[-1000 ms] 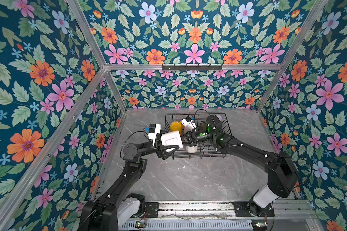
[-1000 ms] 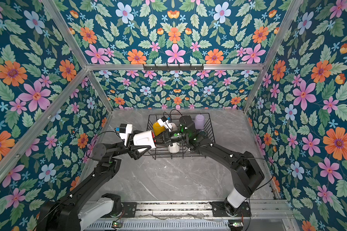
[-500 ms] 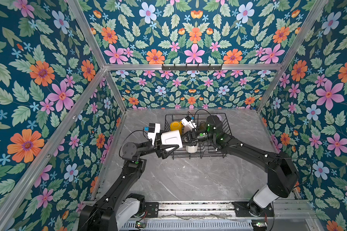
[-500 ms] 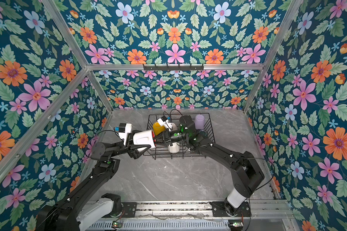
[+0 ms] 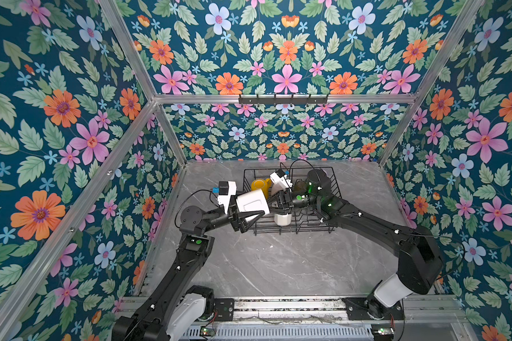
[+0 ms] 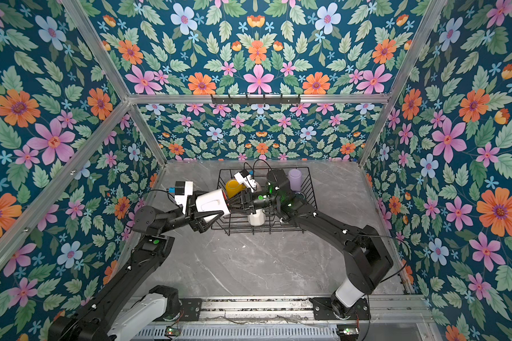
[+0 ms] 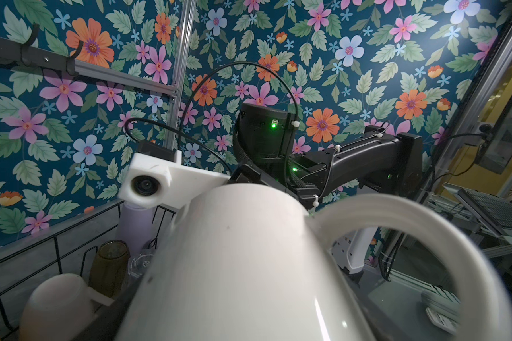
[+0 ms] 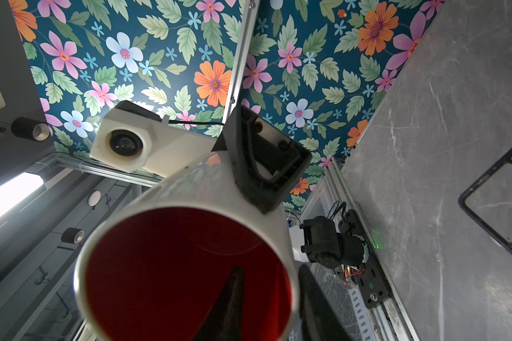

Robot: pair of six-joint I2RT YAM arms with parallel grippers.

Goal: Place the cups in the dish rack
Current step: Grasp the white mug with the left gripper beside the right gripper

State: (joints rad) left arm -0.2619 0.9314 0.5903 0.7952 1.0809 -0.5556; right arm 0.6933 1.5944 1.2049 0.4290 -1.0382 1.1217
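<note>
The left end effector [image 5: 256,206] is clamped on the white red-lined mug [image 6: 212,203], held sideways at the left edge of the dish rack [image 5: 293,233]. The right end effector [image 6: 234,203] straddles its rim; whether it grips, I cannot tell. The table [image 5: 278,265] is grey marble, and the walls [image 5: 71,118] are floral.

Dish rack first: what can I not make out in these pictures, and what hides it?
- Middle of the black wire dish rack: both top views, the right arm covers what stands there.
- Pale pink mug: left wrist view, held white red-lined mug hides part.
- Hold of the right gripper on that mug: right wrist view, fingers blurred, cut by the picture edge.
</note>
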